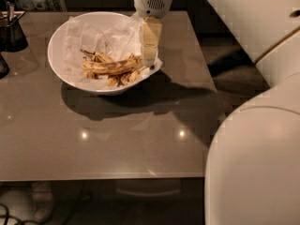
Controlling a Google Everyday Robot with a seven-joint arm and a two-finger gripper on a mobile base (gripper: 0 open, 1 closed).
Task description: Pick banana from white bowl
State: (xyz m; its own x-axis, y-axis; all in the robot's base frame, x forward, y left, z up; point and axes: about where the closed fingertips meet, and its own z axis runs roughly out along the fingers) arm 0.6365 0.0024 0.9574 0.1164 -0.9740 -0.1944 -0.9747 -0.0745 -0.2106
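The task is at its approach stage and nothing is lifted yet. The banana (111, 66) lies in the bowl (55, 64), stretched left to right across the crumpled paper (89, 34) that lines it, with shorter brown pieces (123, 79) just below it. The bowl stands on the far left part of the tabletop (140, 139), near a dark container (11, 31) at the left edge. The gripper (149, 59) hangs from the arm above the bowl's right side, pointing down at a slight tilt. Its tip is above the bowl, toward the banana's right end. From this angle it shows as a single pale column, so I cannot tell whether the jaws are parted or closed, or whether they touch the fruit or hover just above it. The banana looks flat on the paper, which suggests no grip has taken its weight. As I judge it, reaching over the bowl is done. What is left is to settle around the banana, close on it and raise it clear of the bowl. The end sits close to the paper and the small pieces, so the grasp may catch those too.
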